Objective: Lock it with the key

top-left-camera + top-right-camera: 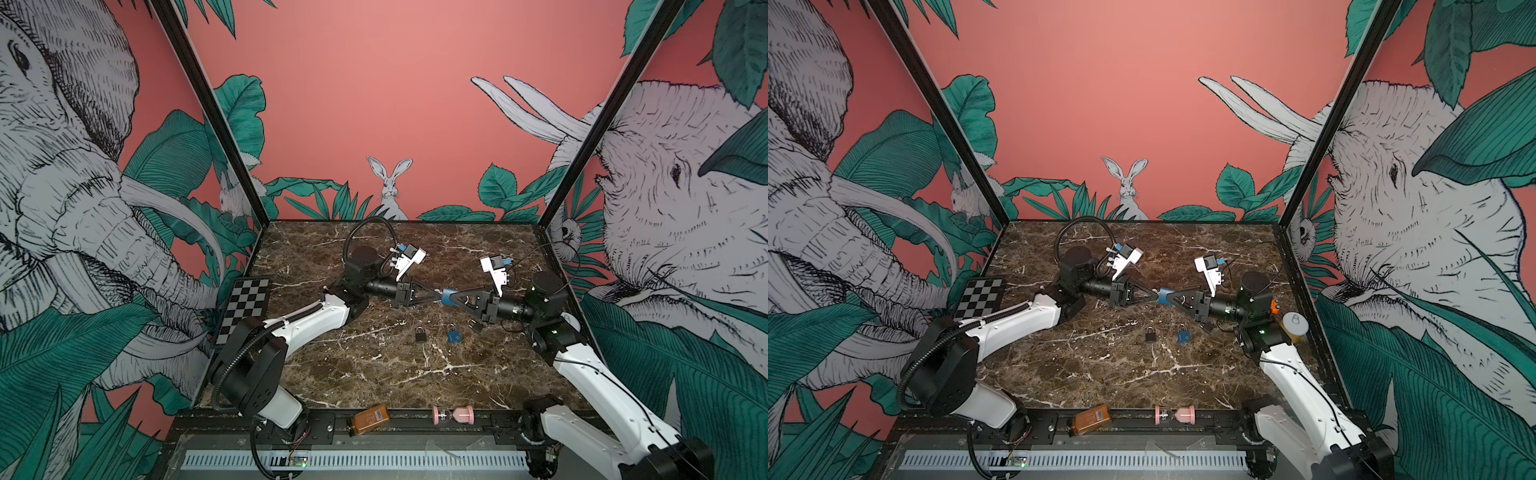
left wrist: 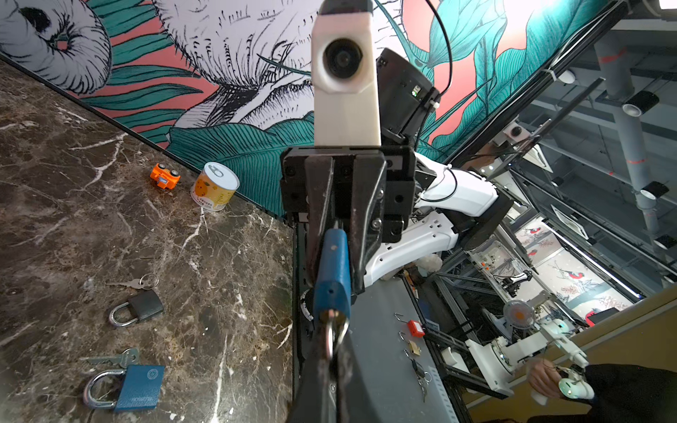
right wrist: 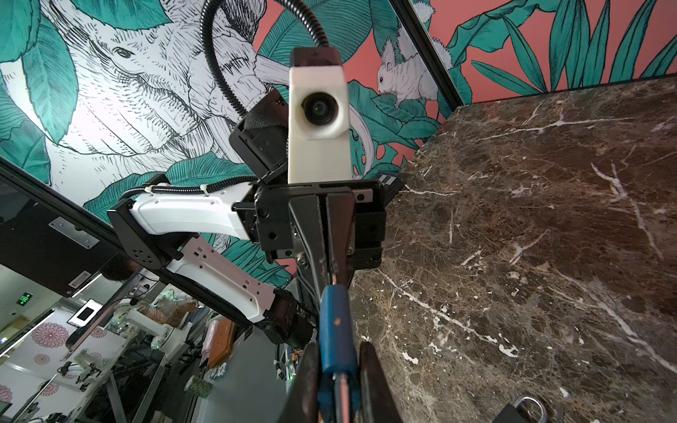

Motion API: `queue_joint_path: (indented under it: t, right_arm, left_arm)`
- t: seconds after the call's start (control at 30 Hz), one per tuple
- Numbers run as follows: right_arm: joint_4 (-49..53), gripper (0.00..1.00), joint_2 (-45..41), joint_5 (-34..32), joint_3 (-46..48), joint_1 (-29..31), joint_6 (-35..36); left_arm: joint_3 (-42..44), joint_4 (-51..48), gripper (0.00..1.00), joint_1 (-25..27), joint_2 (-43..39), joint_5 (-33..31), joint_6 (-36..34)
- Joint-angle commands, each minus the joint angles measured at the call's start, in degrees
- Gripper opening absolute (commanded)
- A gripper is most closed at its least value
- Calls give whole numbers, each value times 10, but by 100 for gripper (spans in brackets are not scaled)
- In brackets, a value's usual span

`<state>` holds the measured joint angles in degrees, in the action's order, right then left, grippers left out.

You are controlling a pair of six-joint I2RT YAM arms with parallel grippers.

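blue held padlock [image 1: 448, 296], brown marbled tabletop [image 1: 374, 374]

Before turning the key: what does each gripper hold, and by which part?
Right gripper: blue padlock, by its body. Left gripper: the key in its base, by the head.

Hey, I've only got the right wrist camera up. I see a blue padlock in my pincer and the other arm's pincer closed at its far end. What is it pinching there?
Observer: The left wrist view shows a key ring at that end of the blue padlock. The left pincer is shut on it, and the key's blade is hidden.
Operator: Any other lock I can't see?
Observer: Yes. In both top views a second blue padlock lies on the marble table in front of the pincers, with a loose key beside it.
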<state>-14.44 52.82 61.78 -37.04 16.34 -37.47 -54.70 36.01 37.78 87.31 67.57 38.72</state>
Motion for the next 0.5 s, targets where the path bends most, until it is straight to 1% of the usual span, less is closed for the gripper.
queue_joint_path:
  t: [0.0, 0.1, 0.2, 0.3, 0.4, 0.47]
  right_arm:
    - [-30, 0, -10, 1, 3, -7, 3]
    - [-34, 0, -16, -2, 7, -12, 3]
    - [-48, 0, -28, -14, 16, -19, -1]
    - [-54, 0, -38, -19, 21, -29, -1]
    - [-61, 0, -47, -19, 29, -40, -4]
    - [-62, 0, -53, -19, 33, -45, -6]
  left_arm:
    - [2, 32, 0, -6, -11, 4, 8]
    - [8, 64, 0, -9, -9, 7, 27]
    - [15, 123, 0, -14, 0, 8, 78]
    - [17, 126, 0, -19, 12, 9, 98]
    - [32, 152, 0, -21, 15, 4, 118]
    - [36, 151, 0, -22, 13, 8, 120]
